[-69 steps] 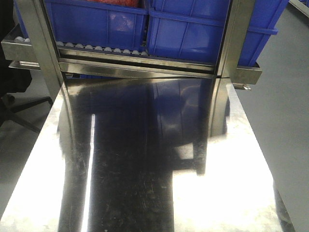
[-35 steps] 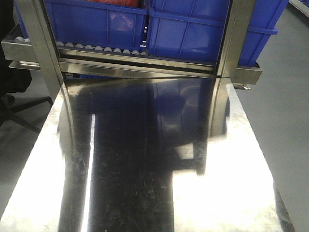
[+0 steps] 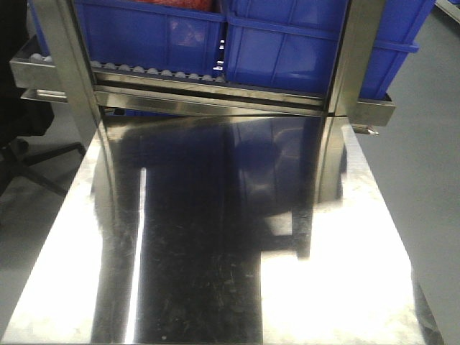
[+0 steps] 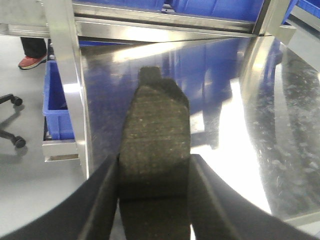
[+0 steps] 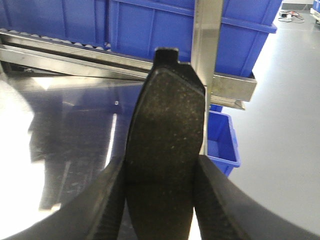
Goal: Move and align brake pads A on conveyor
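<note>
Your left gripper (image 4: 154, 172) pinches a brake pad (image 4: 156, 120) between its fingers. Your right gripper (image 5: 161, 172) pinches a second brake pad (image 5: 167, 110). The steel table (image 4: 260, 100) lies ahead of both.

Shiny steel tabletop (image 3: 215, 280), blue bins (image 3: 154, 36) on roller rack (image 3: 208, 92), red shoe (image 4: 31, 61), chair wheels (image 4: 19, 142)

Factory, blue crates (image 3: 151, 39), steel roller rack (image 3: 208, 97)
</note>
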